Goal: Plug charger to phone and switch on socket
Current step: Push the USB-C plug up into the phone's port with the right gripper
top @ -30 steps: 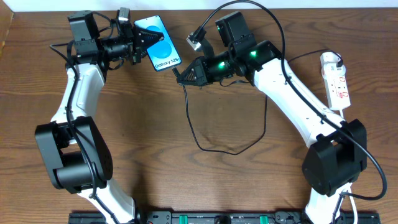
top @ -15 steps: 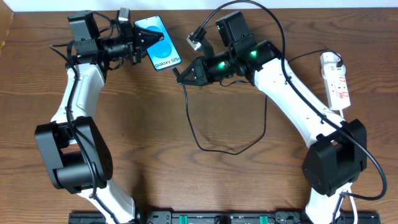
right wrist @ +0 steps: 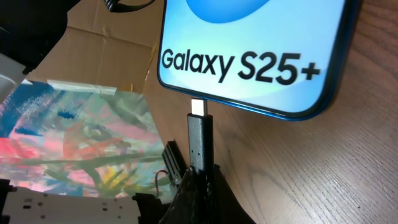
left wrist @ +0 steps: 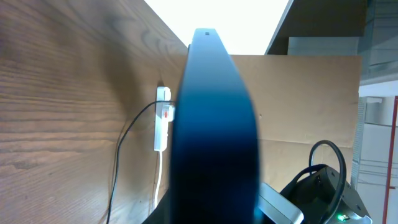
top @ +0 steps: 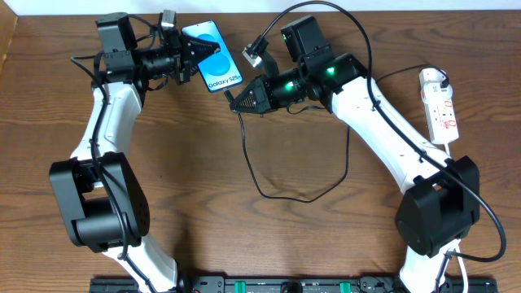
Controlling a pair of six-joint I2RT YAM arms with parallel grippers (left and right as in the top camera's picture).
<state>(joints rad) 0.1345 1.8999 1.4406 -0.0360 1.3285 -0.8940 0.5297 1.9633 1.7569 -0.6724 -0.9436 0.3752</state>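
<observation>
A dark brown wooden desk with strong grain fills the overhead view, and a pale strip runs along its far edge. From the left wrist, a brown cardboard panel stands beyond the desk under glaring white light, with grey fittings to its right. The right wrist view shows cardboard and a sheet painted in many colours.

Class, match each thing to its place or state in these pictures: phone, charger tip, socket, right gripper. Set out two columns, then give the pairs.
Column 1:
1 phone
2 charger tip
3 socket
4 right gripper

Column 2:
A far right of the table
B shut on the charger
C held in the left gripper
D at the phone's bottom edge

Pairs: 1-C, 2-D, 3-A, 4-B
</observation>
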